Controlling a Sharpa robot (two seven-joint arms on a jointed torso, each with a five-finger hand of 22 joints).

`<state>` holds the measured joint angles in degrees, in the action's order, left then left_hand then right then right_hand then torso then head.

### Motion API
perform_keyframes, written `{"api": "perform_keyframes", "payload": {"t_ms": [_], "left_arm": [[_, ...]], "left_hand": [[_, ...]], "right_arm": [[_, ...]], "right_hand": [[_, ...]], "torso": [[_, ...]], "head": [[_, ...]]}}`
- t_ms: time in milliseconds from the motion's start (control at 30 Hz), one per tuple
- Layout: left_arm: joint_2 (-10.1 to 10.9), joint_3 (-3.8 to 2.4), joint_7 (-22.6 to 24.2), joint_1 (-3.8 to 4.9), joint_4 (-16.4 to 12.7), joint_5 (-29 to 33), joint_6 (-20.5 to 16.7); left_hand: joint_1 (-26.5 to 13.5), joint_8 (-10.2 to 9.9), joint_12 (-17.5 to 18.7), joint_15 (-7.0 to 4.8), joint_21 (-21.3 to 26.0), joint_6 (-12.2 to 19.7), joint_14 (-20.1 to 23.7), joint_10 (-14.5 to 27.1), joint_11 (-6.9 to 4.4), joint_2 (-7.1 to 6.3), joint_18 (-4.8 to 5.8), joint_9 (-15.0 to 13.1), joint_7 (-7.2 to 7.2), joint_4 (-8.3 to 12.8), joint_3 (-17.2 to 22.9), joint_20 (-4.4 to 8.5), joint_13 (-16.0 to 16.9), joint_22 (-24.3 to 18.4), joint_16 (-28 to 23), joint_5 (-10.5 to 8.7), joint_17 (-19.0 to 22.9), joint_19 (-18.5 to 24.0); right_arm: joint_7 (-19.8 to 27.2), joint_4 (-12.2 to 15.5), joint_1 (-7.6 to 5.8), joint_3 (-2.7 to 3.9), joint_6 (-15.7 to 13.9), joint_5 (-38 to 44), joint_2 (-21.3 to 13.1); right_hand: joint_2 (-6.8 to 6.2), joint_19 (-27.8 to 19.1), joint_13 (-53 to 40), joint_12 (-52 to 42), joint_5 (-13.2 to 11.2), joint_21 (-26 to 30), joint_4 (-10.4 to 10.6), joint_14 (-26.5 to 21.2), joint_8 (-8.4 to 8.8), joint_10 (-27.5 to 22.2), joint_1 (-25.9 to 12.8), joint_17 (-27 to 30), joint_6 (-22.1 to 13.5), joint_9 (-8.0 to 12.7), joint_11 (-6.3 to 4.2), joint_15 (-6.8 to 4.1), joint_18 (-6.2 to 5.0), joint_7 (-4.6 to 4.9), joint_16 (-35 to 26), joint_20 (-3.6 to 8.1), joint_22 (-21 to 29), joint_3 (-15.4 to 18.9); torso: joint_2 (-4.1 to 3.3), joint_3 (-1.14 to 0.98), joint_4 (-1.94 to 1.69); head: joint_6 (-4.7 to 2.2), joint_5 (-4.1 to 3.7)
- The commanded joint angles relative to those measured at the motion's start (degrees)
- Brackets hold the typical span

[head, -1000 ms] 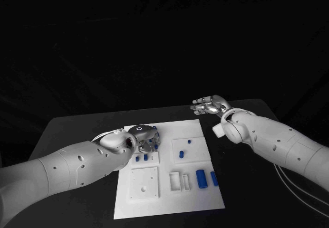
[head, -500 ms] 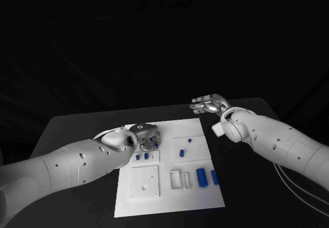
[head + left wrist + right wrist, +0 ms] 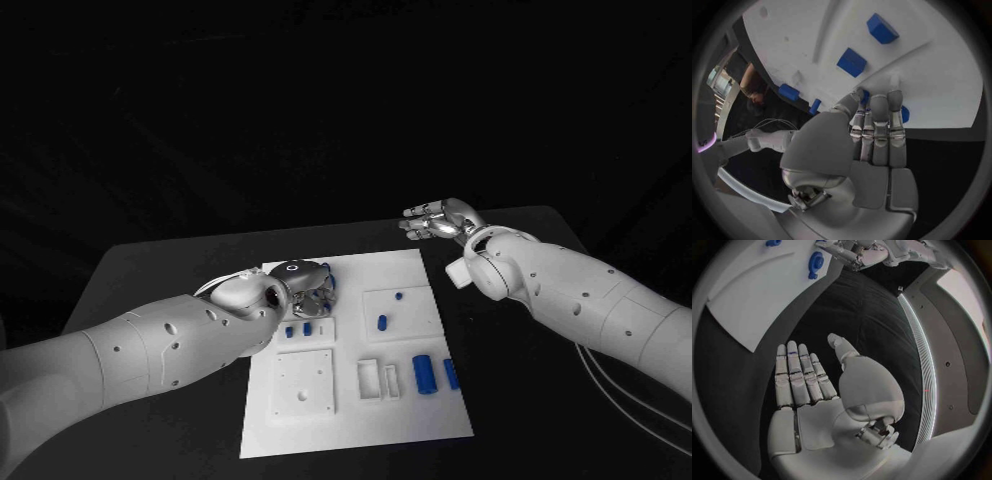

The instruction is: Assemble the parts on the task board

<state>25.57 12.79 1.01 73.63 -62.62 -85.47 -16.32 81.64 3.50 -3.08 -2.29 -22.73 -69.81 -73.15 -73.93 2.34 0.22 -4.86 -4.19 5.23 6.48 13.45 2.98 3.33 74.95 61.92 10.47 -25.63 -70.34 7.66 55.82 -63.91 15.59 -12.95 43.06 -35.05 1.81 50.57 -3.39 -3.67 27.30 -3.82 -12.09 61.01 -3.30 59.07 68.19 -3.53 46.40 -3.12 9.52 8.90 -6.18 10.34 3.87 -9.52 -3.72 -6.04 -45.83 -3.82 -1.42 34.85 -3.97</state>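
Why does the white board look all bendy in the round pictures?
Left wrist view: the fisheye lens curves the task board around the left hand. Right wrist view: the same bending, beside the right hand. Head view: the board's edges look straight, background dark.

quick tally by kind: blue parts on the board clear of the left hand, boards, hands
large blue cylinders: 2
small blue parts: 4
task board: 1
hands, left hand and right hand: 2
total: 9
Any parts under the left hand are not counted.
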Motion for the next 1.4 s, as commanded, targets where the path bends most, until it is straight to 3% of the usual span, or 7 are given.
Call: {"api": "perform_keyframes", "payload": {"t_ms": [33,200,400,533,733,1000,1400], "left_arm": [[0.17,0.06,0.1,-0.11,-0.24,0.7,-1.16],[0.82,-0.04,0.3,-0.12,-0.94,1.37,-2.03],[2.09,-0.69,0.26,-0.13,-2.27,2.24,-2.74],[2.94,-1.49,0.23,-0.13,-3.16,3.35,-2.66],[4.58,-3.21,0.12,-0.12,-4.96,5.04,-2.11],[8.18,-5.38,-0.71,0.11,-8.71,6.96,0.41],[11.43,-5.8,-0.88,0.28,-10.08,8.6,2.74]], "left_hand": [[0.13,0.16,-0.31,-0.01,-0.59,-0.59,-0.63,-0.53,-0.1,0.78,-0.82,-0.04,-0.03,0.68,0.24,0.4,0.08,1.28,0.39,0.17,-0.11,-0.09],[-0.5,0.15,-0.3,-0.13,-1.44,-0.87,-1.03,-0.89,-0.2,0.72,-0.88,-0.02,-0.09,1.47,1.46,0.52,0.08,1.23,0.4,-0.16,-0.28,0.0],[-0.91,0.15,-0.32,-0.15,-1.93,-0.96,-1.21,-0.96,-0.23,0.55,-0.9,-0.01,-0.12,1.76,2.28,0.55,0.09,1.2,0.29,-0.33,-0.4,0.1],[-1.01,0.14,-0.3,-0.13,-1.98,-0.87,-1.19,-0.86,-0.19,0.52,-0.91,0.01,-0.1,1.75,2.43,0.54,0.08,1.18,0.2,-0.34,-0.4,0.14],[-1.02,0.14,-0.3,-0.12,-1.99,-0.79,-1.14,-0.79,-0.17,0.52,-0.92,0.02,-0.08,1.76,2.52,0.52,0.08,1.18,0.11,-0.32,-0.38,0.2],[-1.1,0.15,-0.31,-0.1,-2.04,-0.71,-1.18,-0.75,-0.15,0.43,-0.94,0.02,-0.06,1.75,2.66,0.5,0.08,1.18,0.0,-0.33,-0.38,0.26],[-1.09,0.16,-0.31,-0.11,-2.04,-0.73,-1.26,-0.75,-0.18,0.4,-0.89,0.01,-0.08,1.49,2.49,0.48,0.09,1.15,-0.09,-0.57,-0.45,0.35]], "right_arm": [[0.32,-0.03,0.01,0.04,0.78,0.25,0.07],[0.34,-0.09,0.01,0.04,0.77,0.29,0.1],[0.36,-0.11,0.01,0.04,0.79,0.32,0.06],[0.37,-0.15,0.01,0.04,0.79,0.33,0.03],[0.39,-0.2,0.01,0.04,0.8,0.34,-0.07],[0.36,-0.16,0.01,0.04,0.79,0.35,-0.37],[0.34,-0.02,0.01,0.04,0.7,0.36,-0.87]], "right_hand": [[-0.13,0.12,0.09,0.23,0.08,-0.06,0.12,-0.35,0.18,0.04,-0.47,0.09,0.48,0.0,-0.25,-0.01,0.89,-0.02,-0.28,0.03,0.07,-0.36],[-0.13,0.12,0.09,0.23,0.08,-0.06,0.12,-0.35,0.18,0.04,-0.47,0.09,0.48,0.0,-0.25,-0.01,0.89,-0.02,-0.28,0.03,0.07,-0.36],[-0.13,0.12,0.09,0.23,0.08,-0.06,0.12,-0.35,0.18,0.04,-0.47,0.09,0.48,0.0,-0.25,-0.01,0.89,-0.02,-0.28,0.03,0.07,-0.36],[-0.13,0.12,0.09,0.23,0.08,-0.06,0.12,-0.35,0.18,0.04,-0.47,0.09,0.48,0.0,-0.25,-0.01,0.89,-0.02,-0.28,0.03,0.07,-0.36],[-0.21,0.1,0.1,0.24,0.09,-0.06,0.06,-0.37,0.19,0.03,-0.47,0.09,0.45,0.0,-0.24,0.0,0.89,-0.01,-0.28,0.04,0.07,-0.55],[-0.21,0.1,0.1,0.24,0.09,-0.06,0.06,-0.37,0.19,0.03,-0.47,0.09,0.45,0.0,-0.24,0.0,0.89,-0.01,-0.28,0.04,0.07,-0.55],[-0.21,0.1,0.1,0.24,0.09,-0.06,0.06,-0.37,0.19,0.03,-0.47,0.09,0.45,0.0,-0.24,0.0,0.89,-0.01,-0.28,0.04,0.07,-0.55]], "torso": [[0.0,-0.01,0.02],[-0.01,0.01,0.03],[0.01,0.03,-0.06],[0.04,0.06,-0.1],[0.05,0.11,-0.13],[0.12,0.1,-0.24],[0.01,0.14,-0.19]], "head": [[-0.07,-0.01],[-0.05,-0.07],[-0.12,-0.17],[-0.23,-0.13],[-0.16,-0.08],[-0.18,0.21],[-0.11,0.56]]}}
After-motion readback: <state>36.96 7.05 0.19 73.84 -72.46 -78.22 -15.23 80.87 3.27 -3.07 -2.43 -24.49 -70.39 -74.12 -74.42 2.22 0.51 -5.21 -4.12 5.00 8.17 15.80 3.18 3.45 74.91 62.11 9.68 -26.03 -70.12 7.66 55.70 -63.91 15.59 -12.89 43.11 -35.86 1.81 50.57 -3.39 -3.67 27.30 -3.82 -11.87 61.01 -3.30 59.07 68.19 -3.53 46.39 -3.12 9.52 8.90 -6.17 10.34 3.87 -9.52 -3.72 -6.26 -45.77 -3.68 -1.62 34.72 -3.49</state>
